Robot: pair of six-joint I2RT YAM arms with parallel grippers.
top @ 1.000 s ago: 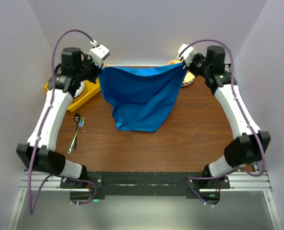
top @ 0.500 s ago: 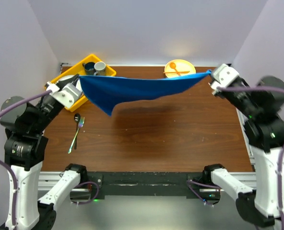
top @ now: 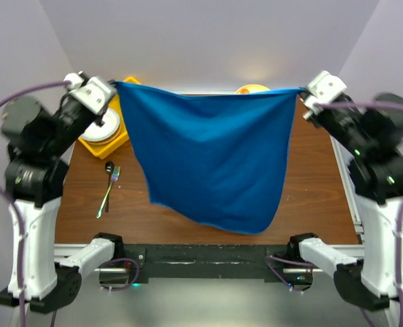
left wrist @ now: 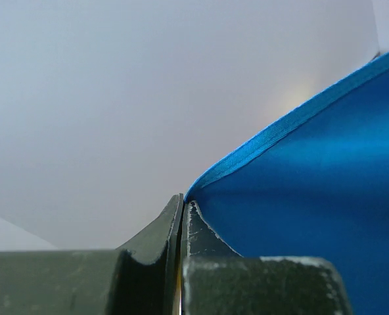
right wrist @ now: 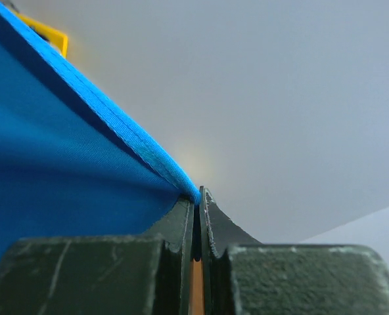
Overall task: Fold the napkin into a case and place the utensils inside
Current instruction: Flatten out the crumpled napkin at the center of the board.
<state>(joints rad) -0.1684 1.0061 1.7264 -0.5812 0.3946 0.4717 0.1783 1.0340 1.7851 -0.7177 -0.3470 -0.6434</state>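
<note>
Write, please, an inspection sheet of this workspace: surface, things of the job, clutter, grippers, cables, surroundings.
Surface: brown wooden table, bare where it shows; its middle is hidden behind the cloth.
Job's things: bright blue square cloth napkin hangs spread and unfolded, held by its two top corners; slim shiny metal spoon and fork lie side by side on the table, left of it.
Clutter: yellow tray at the back left with a white round thing in it; yellow plate at the far edge, mostly hidden.
Grippers: left gripper shut on one top corner; right gripper shut on the other.
Cables: purple cables loop by both arms.
Surroundings: pale lilac walls; dark beam, metal rails and grey floor in front of the table.
</note>
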